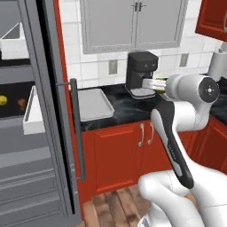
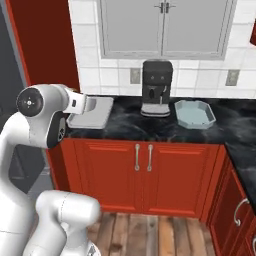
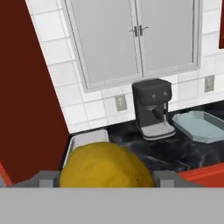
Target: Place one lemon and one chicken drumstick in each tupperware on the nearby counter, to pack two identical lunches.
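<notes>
Lemon (image 3: 105, 166) clasped in gripper (image 3: 107, 180), long axis across jaws, held in air short of whitish-grey tupperware (image 3: 83, 141) at left end of counter (image 3: 175, 151). Coffee machine (image 3: 152, 108) at centre. Pale blue tupperware (image 3: 200, 126) lay rightmost, long axis slanting along counter.

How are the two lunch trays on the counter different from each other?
The whitish-grey tray is rectangular with rounded corners, while the pale blue tray has cut-off, angled corners. The grey one lies left of the coffee machine, at the counter's end; the blue one lies to the machine's right. Both are shallow, open and have nothing in them.
</notes>
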You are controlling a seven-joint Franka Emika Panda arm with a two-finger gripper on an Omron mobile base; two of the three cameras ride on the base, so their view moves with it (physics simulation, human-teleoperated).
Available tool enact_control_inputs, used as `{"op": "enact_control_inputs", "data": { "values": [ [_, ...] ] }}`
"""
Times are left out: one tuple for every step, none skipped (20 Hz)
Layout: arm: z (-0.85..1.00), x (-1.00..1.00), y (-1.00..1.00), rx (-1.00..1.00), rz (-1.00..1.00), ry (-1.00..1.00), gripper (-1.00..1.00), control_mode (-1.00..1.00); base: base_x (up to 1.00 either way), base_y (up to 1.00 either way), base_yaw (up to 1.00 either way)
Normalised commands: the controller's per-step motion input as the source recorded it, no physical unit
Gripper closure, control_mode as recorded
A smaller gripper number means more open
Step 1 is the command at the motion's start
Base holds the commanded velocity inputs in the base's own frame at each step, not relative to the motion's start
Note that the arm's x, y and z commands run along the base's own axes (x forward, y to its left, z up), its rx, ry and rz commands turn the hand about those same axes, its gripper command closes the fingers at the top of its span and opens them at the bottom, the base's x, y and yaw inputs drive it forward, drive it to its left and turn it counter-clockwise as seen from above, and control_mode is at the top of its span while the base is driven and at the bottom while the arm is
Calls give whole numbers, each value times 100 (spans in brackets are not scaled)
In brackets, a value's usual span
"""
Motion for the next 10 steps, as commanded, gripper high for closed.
{"op": "enact_control_inputs", "data": {
  "values": [
    [0,0,0,0,0,0,100,100,100,0,0],
    [0,0,0,0,0,0,100,100,100,0,0],
    [0,0,0,0,0,0,100,100,100,0,0],
    [0,0,0,0,0,0,100,100,100,0,0],
    [0,0,0,0,0,0,100,100,100,0,0],
    [0,0,0,0,0,0,100,100,100,0,0],
    [0,0,0,0,0,0,100,100,100,7,0],
    [0,0,0,0,0,0,100,100,100,10,0],
    [0,0,0,0,0,0,100,100,99,10,0],
    [0,0,0,0,0,0,100,100,98,7,0]
  ]
}}
